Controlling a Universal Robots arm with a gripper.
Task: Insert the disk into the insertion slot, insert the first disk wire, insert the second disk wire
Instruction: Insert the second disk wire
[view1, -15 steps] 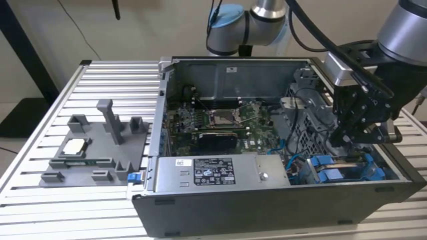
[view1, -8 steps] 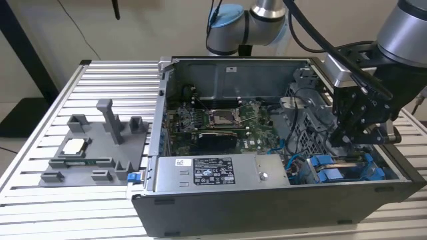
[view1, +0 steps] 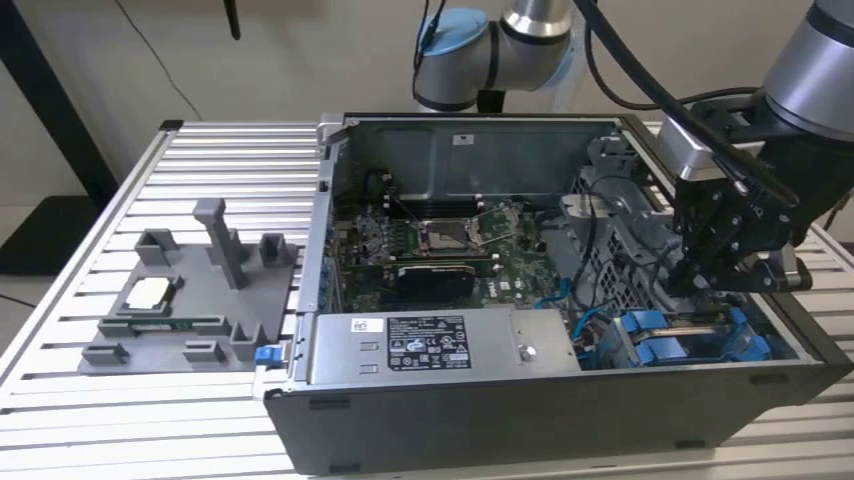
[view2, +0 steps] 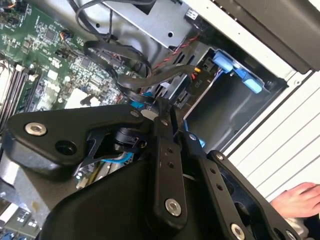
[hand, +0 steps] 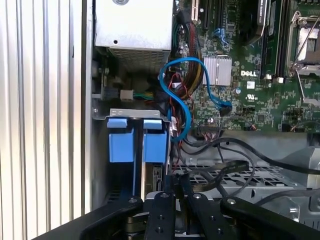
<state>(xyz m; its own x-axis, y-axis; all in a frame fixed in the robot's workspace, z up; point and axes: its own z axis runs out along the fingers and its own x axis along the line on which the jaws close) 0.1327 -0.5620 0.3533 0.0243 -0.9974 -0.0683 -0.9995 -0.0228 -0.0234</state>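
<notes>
While the tool (view1: 731, 285) hovers, the disk (view1: 674, 335) seemingly sits below.

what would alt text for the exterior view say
A robot arm's gripper reaches down into the drive bay corner of an open grey computer case, just above blue disk carriers. The case sits on a slatted metal table, beside a grey fixture tray.
</notes>
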